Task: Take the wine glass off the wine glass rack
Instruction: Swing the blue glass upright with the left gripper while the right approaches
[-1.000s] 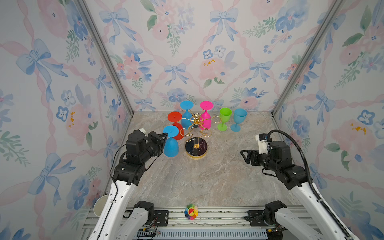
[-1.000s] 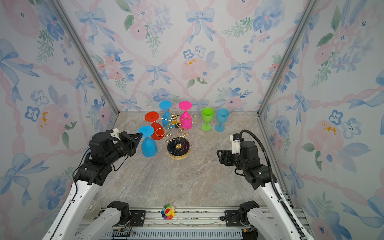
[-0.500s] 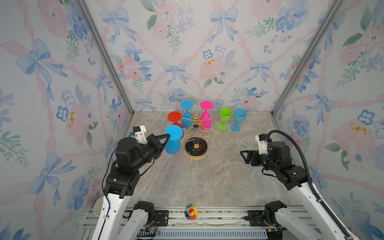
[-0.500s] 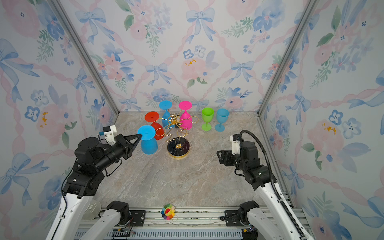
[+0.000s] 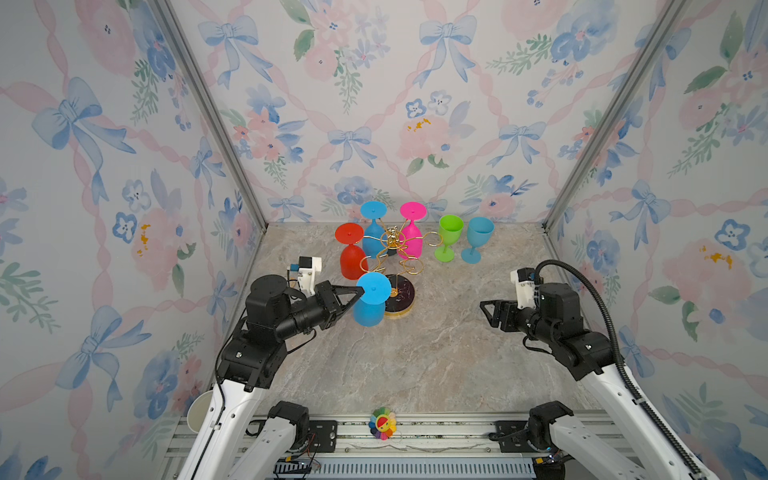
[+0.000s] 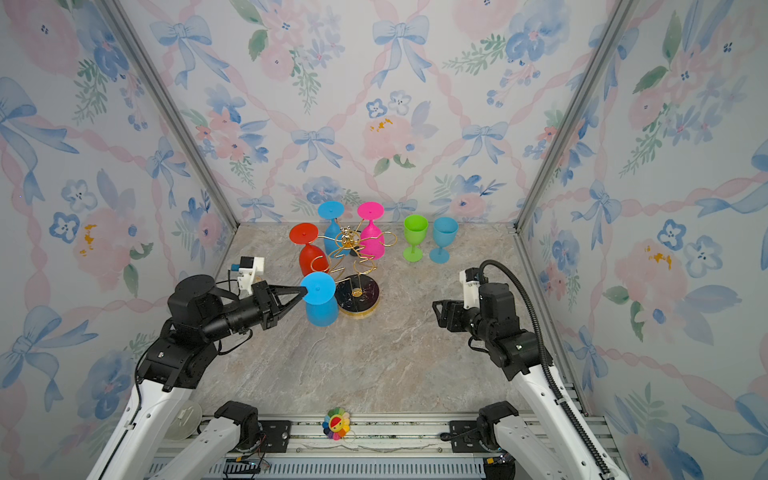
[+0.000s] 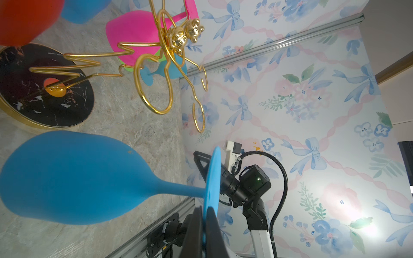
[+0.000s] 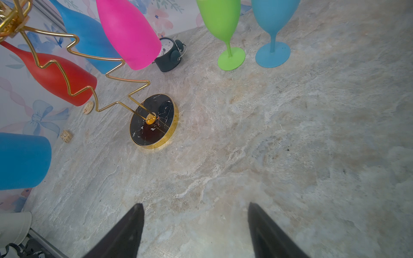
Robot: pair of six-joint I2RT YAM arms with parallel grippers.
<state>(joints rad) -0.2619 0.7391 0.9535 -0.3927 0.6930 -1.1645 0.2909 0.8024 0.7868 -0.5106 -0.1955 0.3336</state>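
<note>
Marble counter (image 5: pixel 415 357), centre frame: left fingers (image 7: pixel 214 234) clenched on foot rim of blue wine glass (image 5: pixel 368 311), bowl down, beside rack (image 5: pixel 401 296) base, clear of loops. Right fingers (image 8: pixel 125 230) spread, empty. Likely light, rigid, slick; stem safer.

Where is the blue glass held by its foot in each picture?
In a top view: the held blue glass, upside down, left of centre, foot in the left tool.
In a top view: same spot.
Left wrist: large, close up.
Right wrist: only its bowl, cut by the edge.
Shared landmark: the rack's black base beside it.
</note>
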